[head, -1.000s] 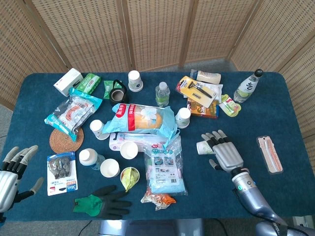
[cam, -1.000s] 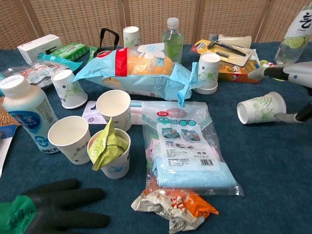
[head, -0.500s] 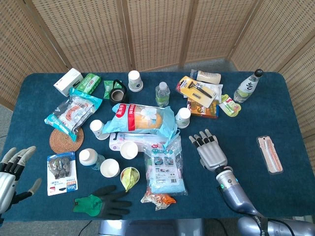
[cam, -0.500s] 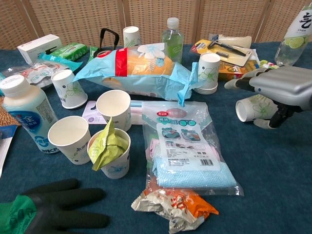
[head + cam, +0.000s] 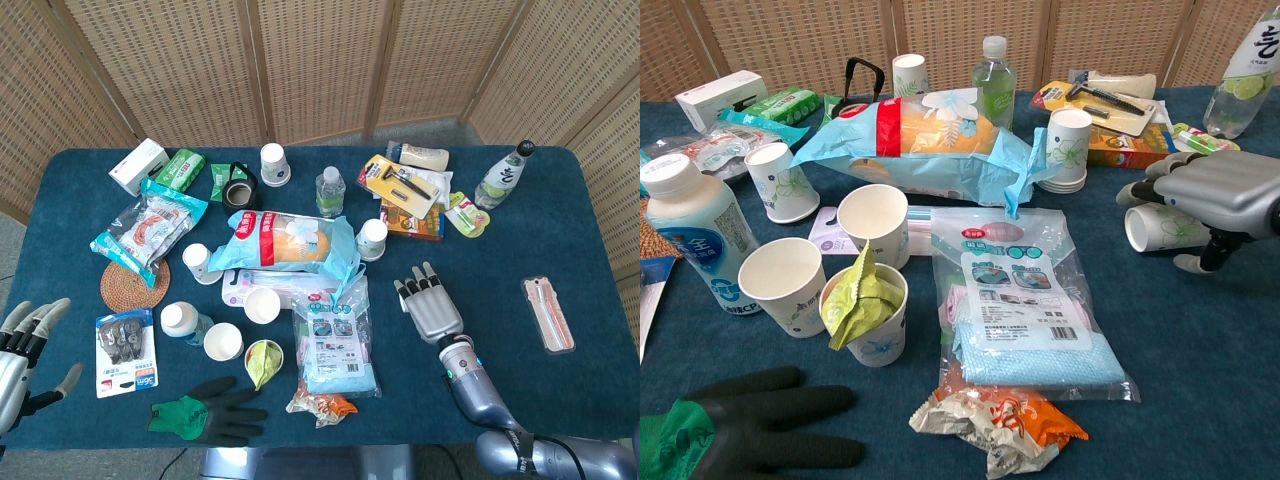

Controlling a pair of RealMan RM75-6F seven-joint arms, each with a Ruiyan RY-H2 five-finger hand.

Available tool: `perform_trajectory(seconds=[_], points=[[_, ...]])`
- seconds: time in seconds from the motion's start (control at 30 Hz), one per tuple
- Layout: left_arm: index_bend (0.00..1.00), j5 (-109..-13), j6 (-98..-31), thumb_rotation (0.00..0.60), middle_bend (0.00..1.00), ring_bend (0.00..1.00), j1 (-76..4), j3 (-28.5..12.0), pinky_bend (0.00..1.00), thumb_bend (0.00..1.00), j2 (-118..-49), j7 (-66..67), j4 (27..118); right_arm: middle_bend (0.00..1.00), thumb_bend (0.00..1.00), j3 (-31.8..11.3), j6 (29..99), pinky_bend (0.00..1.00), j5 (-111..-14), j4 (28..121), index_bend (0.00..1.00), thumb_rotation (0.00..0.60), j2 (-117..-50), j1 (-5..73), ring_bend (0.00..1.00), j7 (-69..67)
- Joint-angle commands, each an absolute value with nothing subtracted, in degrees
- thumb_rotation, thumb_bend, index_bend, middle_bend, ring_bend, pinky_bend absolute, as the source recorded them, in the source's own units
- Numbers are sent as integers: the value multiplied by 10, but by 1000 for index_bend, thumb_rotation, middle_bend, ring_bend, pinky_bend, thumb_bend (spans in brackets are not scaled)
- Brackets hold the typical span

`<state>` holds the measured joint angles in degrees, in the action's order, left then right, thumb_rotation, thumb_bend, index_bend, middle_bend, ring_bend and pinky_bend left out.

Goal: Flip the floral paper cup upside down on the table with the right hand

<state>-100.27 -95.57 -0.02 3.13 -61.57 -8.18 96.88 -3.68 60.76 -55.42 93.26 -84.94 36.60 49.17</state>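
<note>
The floral paper cup [image 5: 1155,228] lies on its side on the blue table [image 5: 1200,380], mouth facing left, white with green leaf print. My right hand [image 5: 1220,190] is laid over the top of it, fingers reaching past the rim and the thumb low in front of it, apart from the cup wall. In the head view the right hand [image 5: 430,308] covers most of the cup. My left hand [image 5: 22,350] hovers at the table's near left corner, fingers spread and holding nothing.
A clear bag of blue cloths [image 5: 1025,300] lies just left of the cup. A stack of floral cups [image 5: 1068,150] and a snack box [image 5: 1120,148] stand behind it. A green bottle [image 5: 503,175] is far right, a pink packet [image 5: 548,315] to the right.
My right hand has moved from beside the cup to over the top of it, hiding most of it in the head view. The left hand has stayed put.
</note>
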Motion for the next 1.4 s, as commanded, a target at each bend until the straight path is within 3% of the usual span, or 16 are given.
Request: perform_trajectory(seconds=[0.03,0.53,0.9,1.07,1.4], points=[[61,-1003,-956,600,150,156,0,31,0,399,-616,-81,969,216,378,-35,611,0,-548,934,132,600,-850,367,0,495],[61,-1002,-955,600,150,156,-2,30,0,398,-615,-81,970,264,377,-42,610,0,-503,922,171,600,-860,384,11,500],[60,-1000,-955,600,150,156,-2,30,0,398,-617,-87,966,418,380,-42,626,0,-501,914,334,600,-865,385,192,489],[60,-1001,-955,600,150,156,-2,30,0,398,-617,-89,963,450,380,-43,632,0,-505,920,367,600,-860,380,225,471],[58,-1002,-955,600,150,156,-2,31,0,398,-619,-91,961,448,379,-94,581,0,-513,997,368,600,-802,346,225,248]])
